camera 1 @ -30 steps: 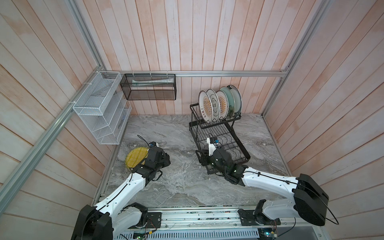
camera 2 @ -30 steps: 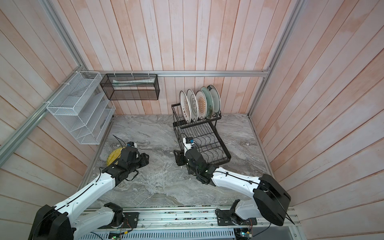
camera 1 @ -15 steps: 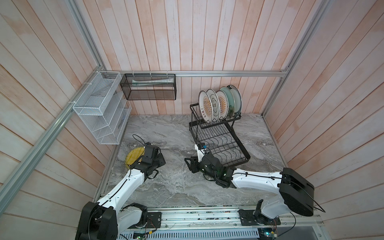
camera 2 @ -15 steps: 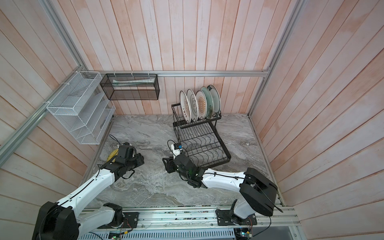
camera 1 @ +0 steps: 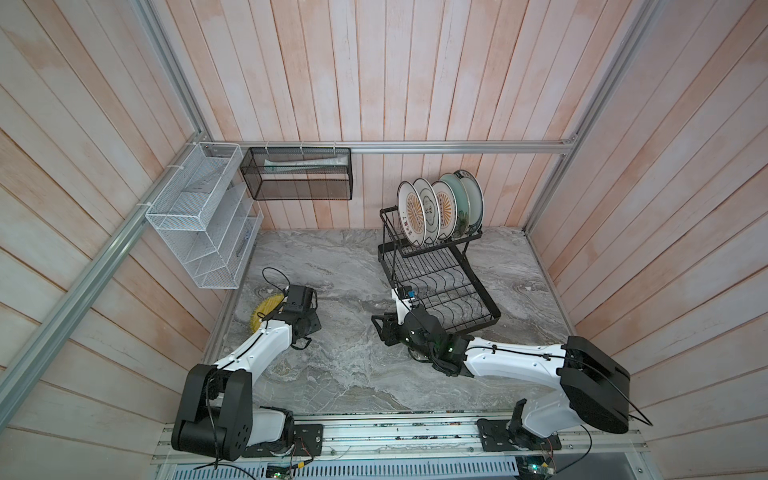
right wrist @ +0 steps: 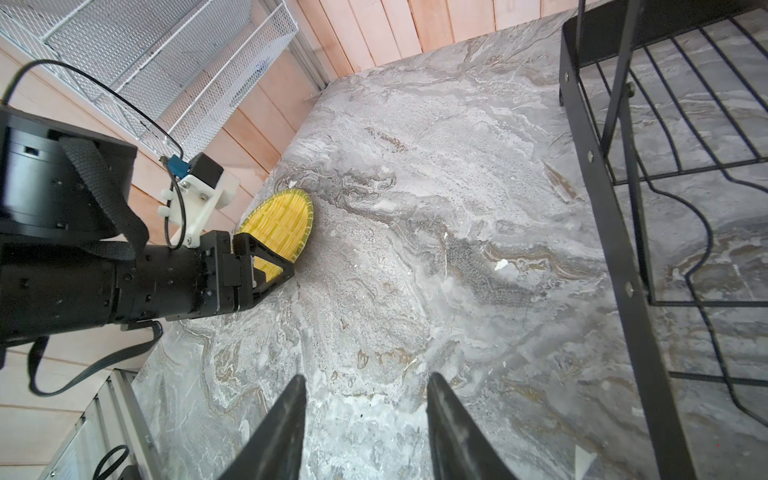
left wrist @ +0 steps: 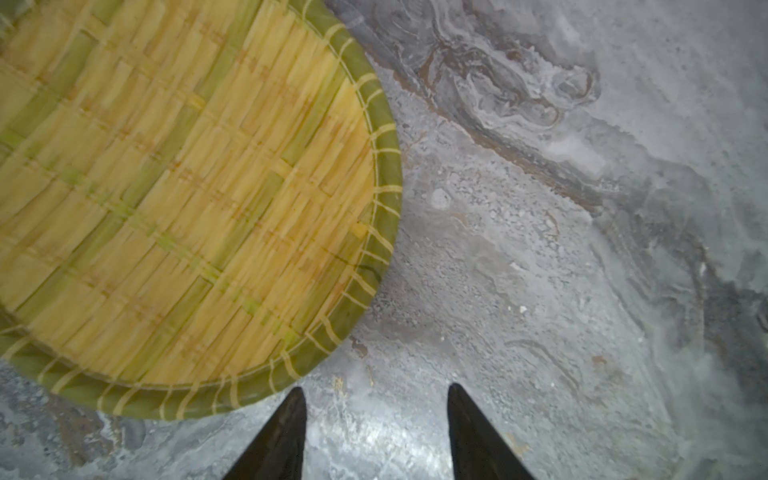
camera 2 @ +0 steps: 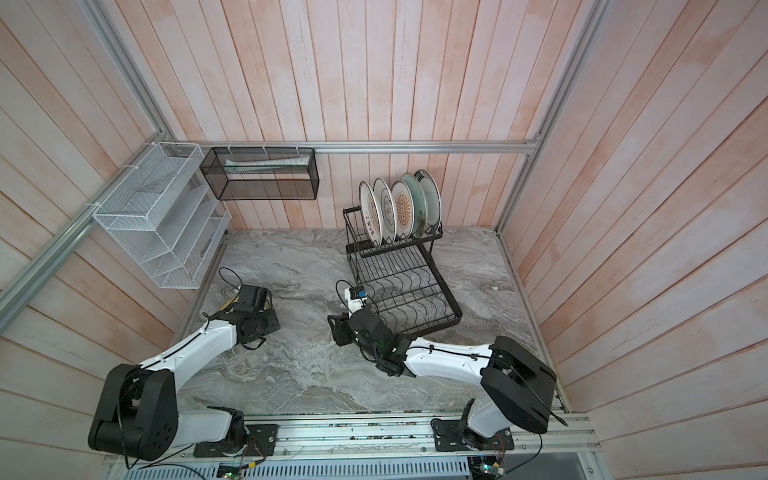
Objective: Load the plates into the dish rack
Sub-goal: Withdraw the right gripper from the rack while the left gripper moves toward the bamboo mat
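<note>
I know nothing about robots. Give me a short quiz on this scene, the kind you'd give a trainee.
1. How many plates stand upright in the rack?
2. True or false: the left gripper is open and holds nothing.
3. Where is the yellow plate? A: in the rack's top tier. B: in its bottom tier. C: flat on the counter.

Key: 1: five. 2: true. 3: C.
</note>
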Controlling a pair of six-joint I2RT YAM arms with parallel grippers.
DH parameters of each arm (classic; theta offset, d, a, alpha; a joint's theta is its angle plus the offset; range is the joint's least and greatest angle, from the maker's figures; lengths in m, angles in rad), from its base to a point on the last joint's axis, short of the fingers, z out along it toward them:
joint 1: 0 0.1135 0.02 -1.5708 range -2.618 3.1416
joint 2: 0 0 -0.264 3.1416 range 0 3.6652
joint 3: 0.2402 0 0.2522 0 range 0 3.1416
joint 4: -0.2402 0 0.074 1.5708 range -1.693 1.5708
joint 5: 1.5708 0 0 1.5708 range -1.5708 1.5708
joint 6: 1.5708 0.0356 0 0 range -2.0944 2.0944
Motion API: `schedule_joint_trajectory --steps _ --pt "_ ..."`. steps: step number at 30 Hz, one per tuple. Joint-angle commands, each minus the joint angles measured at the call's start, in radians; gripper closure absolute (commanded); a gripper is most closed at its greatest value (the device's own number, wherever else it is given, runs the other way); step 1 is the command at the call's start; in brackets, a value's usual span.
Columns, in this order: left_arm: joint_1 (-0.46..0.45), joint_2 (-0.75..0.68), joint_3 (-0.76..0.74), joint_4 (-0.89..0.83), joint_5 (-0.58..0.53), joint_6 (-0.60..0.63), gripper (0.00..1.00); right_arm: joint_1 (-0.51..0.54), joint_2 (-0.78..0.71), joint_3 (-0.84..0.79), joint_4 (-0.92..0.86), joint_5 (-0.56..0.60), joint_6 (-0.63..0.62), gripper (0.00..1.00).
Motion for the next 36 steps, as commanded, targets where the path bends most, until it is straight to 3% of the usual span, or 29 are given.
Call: schedule_joint_trajectory --steps 1,10,24,36 --pt "0.007 -0.003 0.022 0.003 -0.030 0.015 0.44 0.005 -0.006 0.013 -0.023 0.025 -0.019 0.51" --pt "0.007 0.062 0.059 0.048 -0.070 0.005 0.46 0.004 0.026 0.036 -0.023 0.010 -0.025 0.51" --pt "0.005 0.342 0.301 -0.059 -0.204 0.138 0.54 -0.036 -0.035 0.003 -0.059 0.054 -0.058 0.50" --pt "-0.009 0.426 0.351 -0.096 -0.270 0.160 0.56 -0.061 -0.064 -0.016 -0.057 0.060 -0.054 0.50"
